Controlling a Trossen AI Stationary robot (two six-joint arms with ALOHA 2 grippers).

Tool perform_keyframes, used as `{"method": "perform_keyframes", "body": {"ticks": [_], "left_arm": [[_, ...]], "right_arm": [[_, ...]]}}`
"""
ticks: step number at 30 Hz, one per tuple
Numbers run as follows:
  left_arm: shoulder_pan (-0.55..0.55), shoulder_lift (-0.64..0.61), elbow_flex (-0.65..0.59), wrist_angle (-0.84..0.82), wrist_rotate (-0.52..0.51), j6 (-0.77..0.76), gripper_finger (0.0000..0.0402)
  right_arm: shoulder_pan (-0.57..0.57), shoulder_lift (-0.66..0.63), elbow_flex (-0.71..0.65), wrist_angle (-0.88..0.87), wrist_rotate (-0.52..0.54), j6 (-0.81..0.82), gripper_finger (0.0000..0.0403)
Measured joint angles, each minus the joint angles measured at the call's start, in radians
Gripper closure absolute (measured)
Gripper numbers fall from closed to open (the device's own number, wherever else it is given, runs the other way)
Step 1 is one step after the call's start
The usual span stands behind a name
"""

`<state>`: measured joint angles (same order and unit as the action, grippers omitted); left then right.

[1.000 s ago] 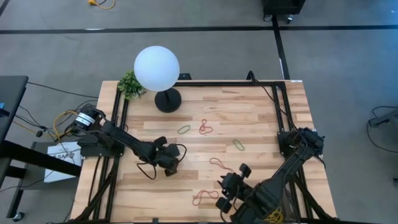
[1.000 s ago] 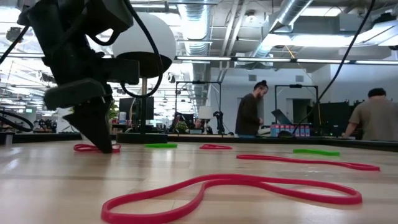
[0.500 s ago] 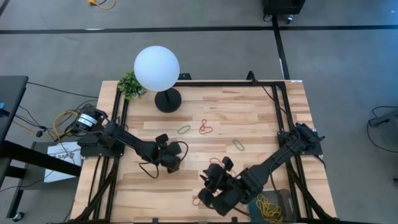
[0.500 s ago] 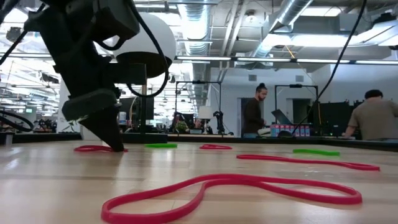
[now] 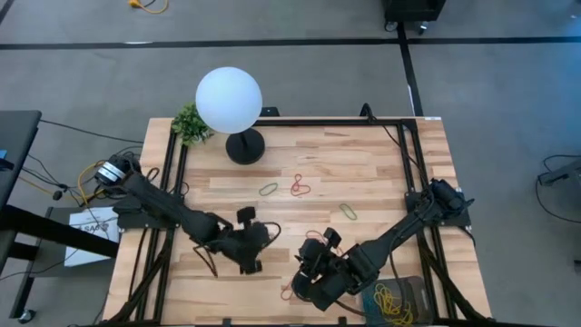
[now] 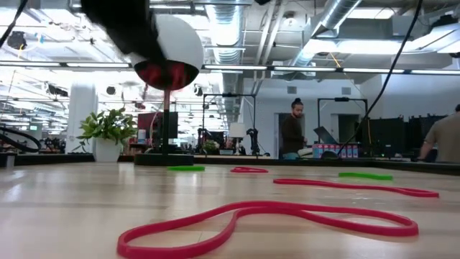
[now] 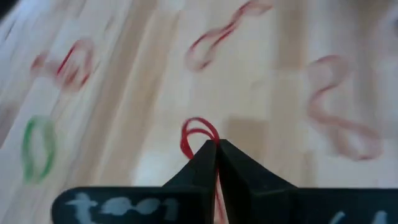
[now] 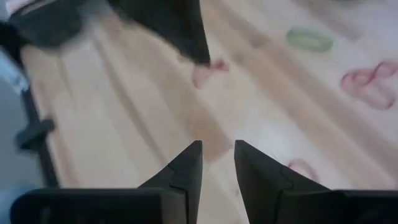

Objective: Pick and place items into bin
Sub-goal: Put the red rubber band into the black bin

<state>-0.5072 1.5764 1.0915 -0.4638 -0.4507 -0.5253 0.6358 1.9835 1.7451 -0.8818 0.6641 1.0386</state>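
Left gripper (image 7: 216, 144) clenched on a red rubber band (image 7: 198, 135), loop sticking out past its fingertips. Right gripper (image 8: 217, 149) parted, empty; bin (image 5: 399, 300) to the right of it.

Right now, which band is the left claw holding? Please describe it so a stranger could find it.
Start at the white globe lamp and come toward the table's front edge, to the left claw. Pinched in its shut fingertips is a red band. It alone hangs off the wood; the other bands lie flat.
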Motion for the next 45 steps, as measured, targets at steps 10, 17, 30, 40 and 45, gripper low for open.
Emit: {"method": "perform_keyframes", "body": {"ticks": [10, 17, 30, 40, 45], "left_arm": [[-0.04, 0.041, 0.031, 0.458, 0.104, 0.157, 0.0401], [-0.037, 0.132, 0.032, 0.69, 0.201, 0.256, 0.0401], [-0.003, 0.14, 0.032, 0.691, 0.219, 0.26, 0.0401], [-0.01, 0.14, 0.032, 0.682, 0.284, 0.277, 0.0401], [-0.01, 0.14, 0.032, 0.68, 0.314, 0.279, 0.0401]], "right_arm": [[0.073, -0.056, 0.0, -0.3, 0.097, 0.299, 0.0316], [0.217, -0.09, 0.0, -0.569, 0.258, 0.606, 0.0316], [0.204, -0.031, 0.0, -0.19, 0.249, 0.122, 0.0316], [0.085, -0.031, 0.0, -0.005, -0.154, -0.216, 0.0316], [0.056, -0.031, 0.0, -0.006, -0.228, -0.254, 0.0316]]}}
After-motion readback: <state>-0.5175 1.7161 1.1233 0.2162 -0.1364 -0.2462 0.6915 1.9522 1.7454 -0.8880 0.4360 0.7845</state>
